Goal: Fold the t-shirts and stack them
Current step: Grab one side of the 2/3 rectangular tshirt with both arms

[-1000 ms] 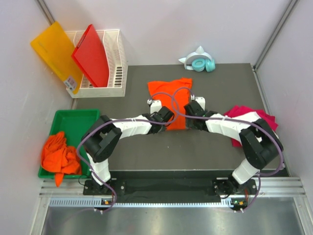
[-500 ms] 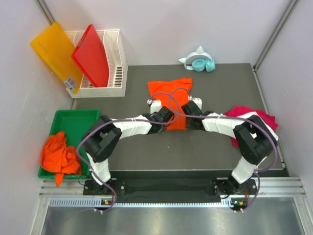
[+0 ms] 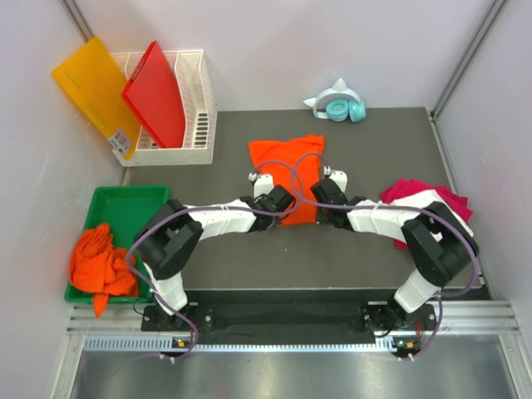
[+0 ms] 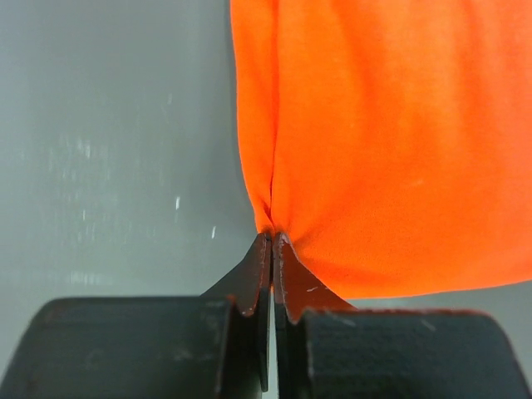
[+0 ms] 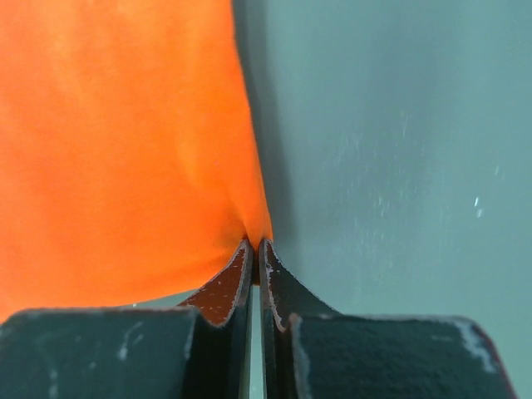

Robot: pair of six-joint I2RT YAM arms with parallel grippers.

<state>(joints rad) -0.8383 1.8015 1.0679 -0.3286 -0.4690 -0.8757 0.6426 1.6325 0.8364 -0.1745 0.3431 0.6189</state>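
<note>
A bright orange t-shirt point(image 3: 287, 166) lies partly folded at the middle of the dark mat. My left gripper point(image 3: 280, 202) is shut on its near left corner; the wrist view shows the orange cloth point(image 4: 391, 141) pinched between the closed tips of that gripper point(image 4: 272, 237). My right gripper point(image 3: 321, 198) is shut on the near right corner, where the orange cloth point(image 5: 125, 141) puckers at the tips of this gripper point(image 5: 254, 243). A magenta-pink t-shirt point(image 3: 445, 199) lies crumpled at the right, partly under the right arm. More orange t-shirts point(image 3: 100, 262) are heaped in the green tray point(image 3: 125, 204).
A white basket point(image 3: 195, 108) at the back left holds a red board point(image 3: 158, 91), with a yellow-orange board point(image 3: 91, 87) leaning beside it. Teal headphones point(image 3: 341, 106) lie at the back edge of the mat point(image 3: 274, 253).
Both grippers have closed on the near corners of the orange t-shirt. The shirt has shifted slightly toward the front and left.
</note>
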